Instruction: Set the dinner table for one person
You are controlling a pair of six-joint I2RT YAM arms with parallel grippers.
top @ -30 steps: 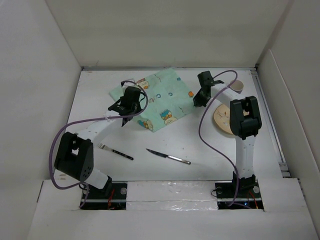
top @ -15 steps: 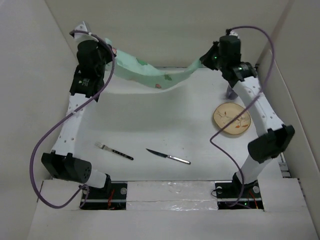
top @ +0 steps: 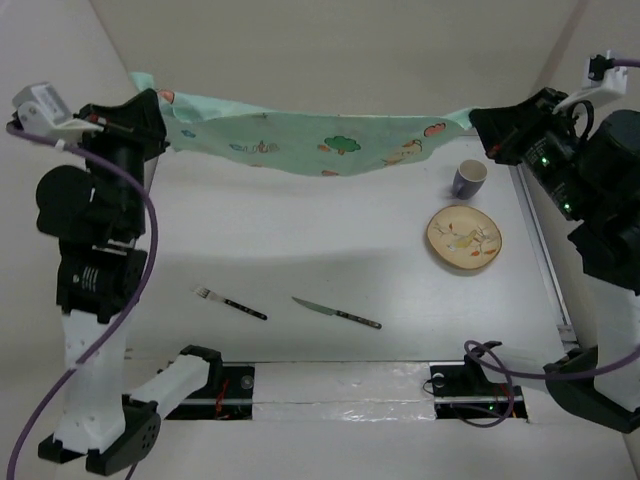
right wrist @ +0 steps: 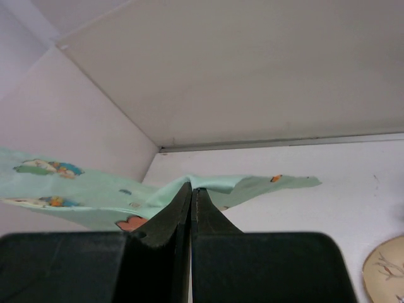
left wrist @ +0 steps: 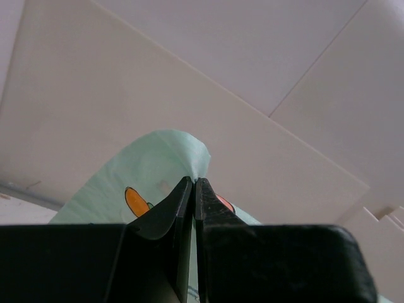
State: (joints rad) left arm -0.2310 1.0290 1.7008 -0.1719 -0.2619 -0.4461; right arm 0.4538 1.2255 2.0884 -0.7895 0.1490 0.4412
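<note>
L pincer (left wrist: 194, 184) at 10 o'clock & R pincer (right wrist: 191, 188) at 2 each pinch a corner of the green mat (top: 300, 147), stretched taut over the counter (top: 330, 255); I'd lower both ends level & together, landing it flat mid-counter, clear of fork (top: 230, 302) & knife (top: 336, 314) at 6.

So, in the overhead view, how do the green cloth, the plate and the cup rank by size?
1. The green cloth, by far the largest, though it hangs lifted nearer the camera.
2. The plate.
3. The cup, the smallest.
</note>
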